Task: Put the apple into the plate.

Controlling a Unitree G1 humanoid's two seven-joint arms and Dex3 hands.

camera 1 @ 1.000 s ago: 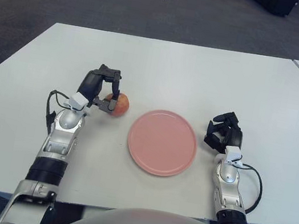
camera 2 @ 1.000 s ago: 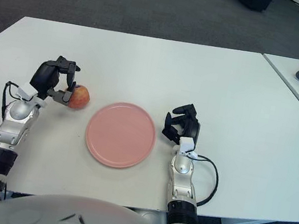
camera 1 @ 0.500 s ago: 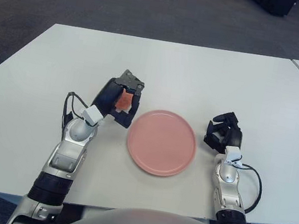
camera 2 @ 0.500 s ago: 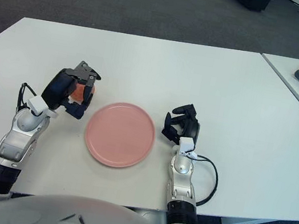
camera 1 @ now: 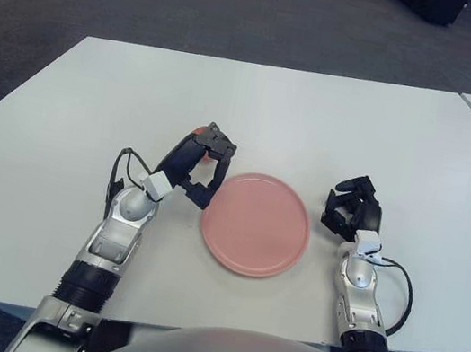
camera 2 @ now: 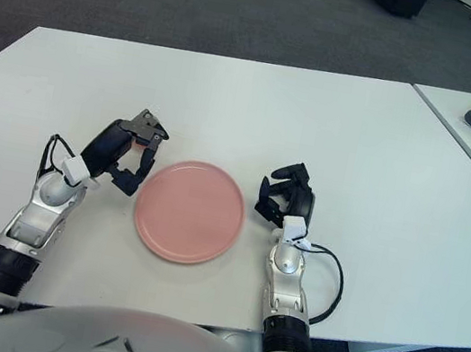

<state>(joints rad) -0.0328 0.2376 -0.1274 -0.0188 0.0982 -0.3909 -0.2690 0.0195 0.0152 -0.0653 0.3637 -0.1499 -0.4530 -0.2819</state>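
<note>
Its curled fingers empty, the left hand (camera 1: 199, 162) shows in the left eye view at the plate's (camera 1: 255, 225) ten o'clock, just off the pink rim, with only a sliver of red-orange fruit peeking out above the dark knuckles. The carry step is still to come: the fruit rests on the white counter (camera 1: 317, 127) and has yet to pass over the rim. The left forearm runs from the picture's seven o'clock up toward the plate, wrist bent so the fingers point toward the dish. The right hand (camera 1: 351, 209) shows at the plate's three o'clock, idle, its dark fingers curled loosely and holding nothing. In the right eye view the same left hand (camera 2: 127, 154) sits at the plate's (camera 2: 190, 212) ten o'clock, near the rim but not yet over the pink surface, and the apple (camera 2: 138, 144) is almost wholly hidden behind the hand, showing as a small reddish patch between the fingers. The plate itself is bare, so the drop is still to come. The right hand (camera 2: 285, 195) again shows beside the plate's right edge.
</note>
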